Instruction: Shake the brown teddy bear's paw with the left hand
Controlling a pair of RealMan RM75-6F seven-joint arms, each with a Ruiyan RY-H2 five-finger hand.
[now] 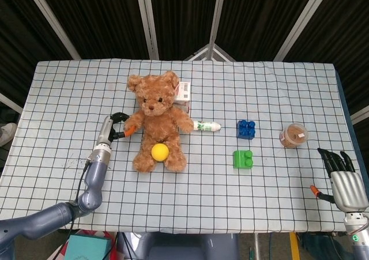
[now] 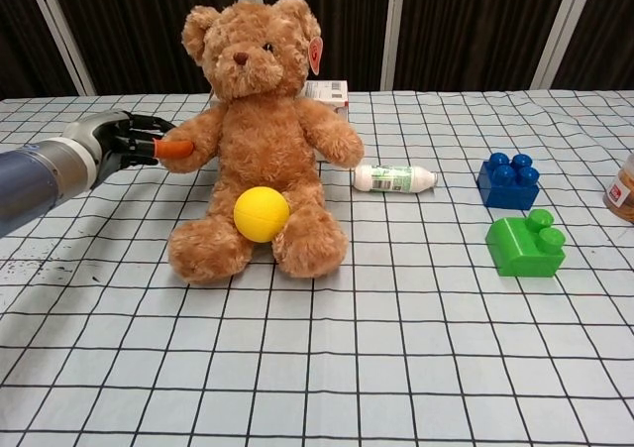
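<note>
- The bear (image 1: 155, 120) sits upright on the checked table (image 1: 277, 179), left of its middle, leaning a little toward the robot's left.
- A yellow ball (image 2: 262, 214) rests in its lap between the legs.
- The left hand (image 2: 127, 142) reaches in from the left and holds the bear's paw (image 2: 185, 148); an orange-tipped thumb presses on the fur and dark fingers (image 1: 119, 116) curl around it.
- The right hand (image 1: 344, 180) hangs off the table's near right edge, well apart from everything, fingers straight and spread, holding nothing.
- A white box (image 1: 183, 91) stands just behind the bear's shoulder.
- A small white bottle (image 2: 394, 178) lies on its side beside the bear's other paw.
- Further right are a blue brick (image 2: 507, 180) and a green brick (image 2: 526, 243), near each other.
- A round tub (image 1: 293, 135) of brown stuff stands near the right edge.
</note>
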